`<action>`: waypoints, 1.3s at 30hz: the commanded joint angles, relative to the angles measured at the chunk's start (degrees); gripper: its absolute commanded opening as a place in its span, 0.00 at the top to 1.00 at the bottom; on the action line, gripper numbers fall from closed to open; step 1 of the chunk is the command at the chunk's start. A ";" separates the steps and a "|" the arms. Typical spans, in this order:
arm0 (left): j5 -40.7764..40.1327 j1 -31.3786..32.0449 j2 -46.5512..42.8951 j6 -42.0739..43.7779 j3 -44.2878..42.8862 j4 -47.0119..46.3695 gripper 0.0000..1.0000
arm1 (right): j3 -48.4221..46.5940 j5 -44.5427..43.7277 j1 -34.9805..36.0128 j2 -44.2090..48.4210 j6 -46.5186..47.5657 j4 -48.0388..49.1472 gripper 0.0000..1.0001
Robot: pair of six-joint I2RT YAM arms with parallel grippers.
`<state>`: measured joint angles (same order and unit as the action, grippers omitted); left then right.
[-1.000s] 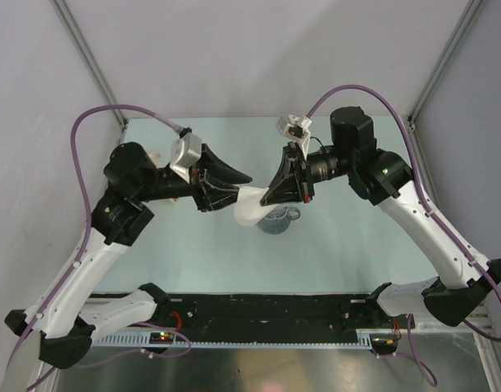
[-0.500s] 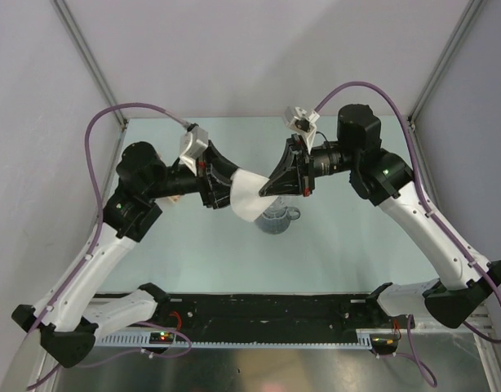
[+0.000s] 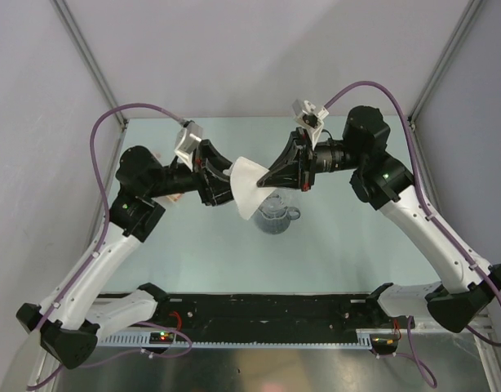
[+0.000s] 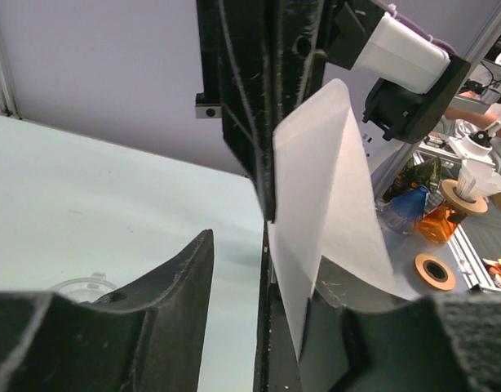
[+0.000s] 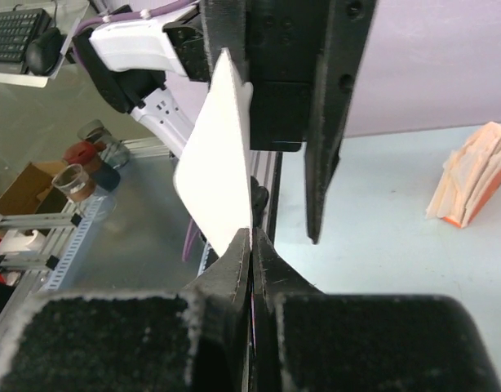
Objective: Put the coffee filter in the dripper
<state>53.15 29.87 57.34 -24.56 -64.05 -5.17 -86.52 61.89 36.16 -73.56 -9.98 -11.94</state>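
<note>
The coffee filter [image 3: 249, 189] is a thin white paper fan held in the air between both grippers, above and left of the dripper [image 3: 276, 218], a translucent grey ribbed cup standing on the table. My right gripper [image 3: 271, 180] is shut on the filter's right edge; in the right wrist view its fingers [image 5: 252, 235] pinch the white sheet [image 5: 218, 167]. My left gripper [image 3: 223, 184] is partly open, its jaws a little apart around the filter's left part. In the left wrist view the filter [image 4: 332, 196] rests against one finger [image 4: 373, 327], and the dripper's rim [image 4: 79, 287] shows low at the left.
A tan stack of filters [image 5: 471, 175] lies on the pale green table at the right of the right wrist view. Grey walls and metal posts [image 3: 91, 65] enclose the table. A black rail [image 3: 267, 314] runs along the near edge.
The right gripper has risen with the filter and the left has sunk a little, tilting it more upright. The left arm has moved only a little.
</note>
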 commanded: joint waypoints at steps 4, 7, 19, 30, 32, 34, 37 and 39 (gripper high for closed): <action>2.16 -0.25 -1.75 -3.88 0.58 -6.15 0.70 | 1.27 -2.85 -1.05 1.26 -4.75 10.55 1.00; 2.67 -0.27 -1.65 -4.33 0.68 -6.73 0.90 | 1.42 -2.80 -1.01 1.25 -5.63 11.23 1.00; 6.27 -0.27 -1.38 7.51 -1.10 6.15 1.00 | -10.74 1.27 -1.79 -0.45 15.99 -21.77 0.52; 5.50 1.85 1.44 23.88 -4.51 19.58 1.00 | -28.92 -1.01 0.65 -10.41 32.03 -51.77 0.45; 4.96 2.89 1.80 26.67 -5.01 21.16 1.00 | -31.37 -2.26 1.30 -12.23 33.86 -54.85 0.42; 4.12 4.10 1.87 28.93 -5.09 22.51 1.00 | -33.39 -3.10 1.61 -13.96 34.03 -56.08 0.40; 2.84 5.67 1.94 31.90 -5.04 24.31 1.00 | -35.45 -3.73 2.19 -15.54 33.59 -57.12 0.39; 2.31 6.26 2.02 33.03 -4.99 25.09 1.00 | -35.73 -4.55 2.82 -15.82 33.94 -57.75 0.40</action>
<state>56.93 34.72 59.37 2.42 -66.65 17.41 -118.52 59.22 37.98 -89.01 21.80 -65.10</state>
